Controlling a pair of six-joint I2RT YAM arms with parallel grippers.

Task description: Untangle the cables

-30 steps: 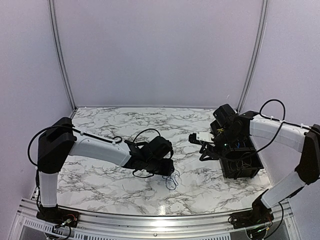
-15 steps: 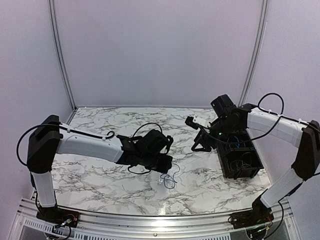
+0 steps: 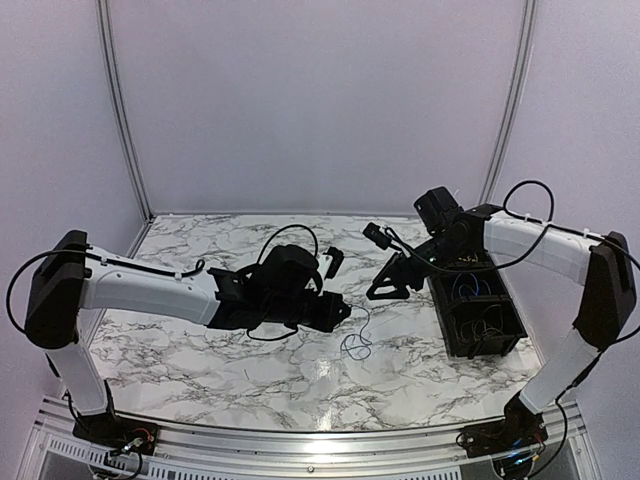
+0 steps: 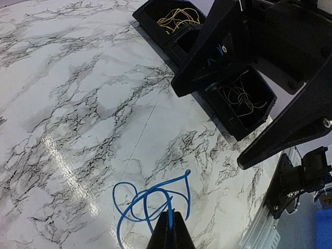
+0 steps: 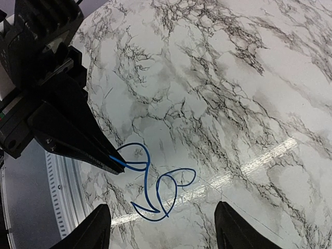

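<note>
A blue cable [image 3: 355,345] in loose loops hangs from my left gripper [image 3: 338,312] and touches the marble table. In the left wrist view the jaws [image 4: 170,229] are shut on one strand of the blue cable [image 4: 148,199]. My right gripper [image 3: 385,287] is open and empty, above the table just beyond the cable. In the right wrist view its fingertips [image 5: 98,228] straddle the blue cable [image 5: 161,192], well above it. A very thin dark strand [image 4: 140,135] lies on the table beside the loops.
A black bin [image 3: 445,330] with three compartments stands at the right. It holds yellow wires [image 4: 179,18] at the far end and thin pale wires [image 4: 238,98] at the near end. The table's front rail [image 3: 300,440] runs along the near edge.
My left gripper has moved up, carrying the blue cable. My right gripper has swung left, away from the bin and toward the table's middle.
</note>
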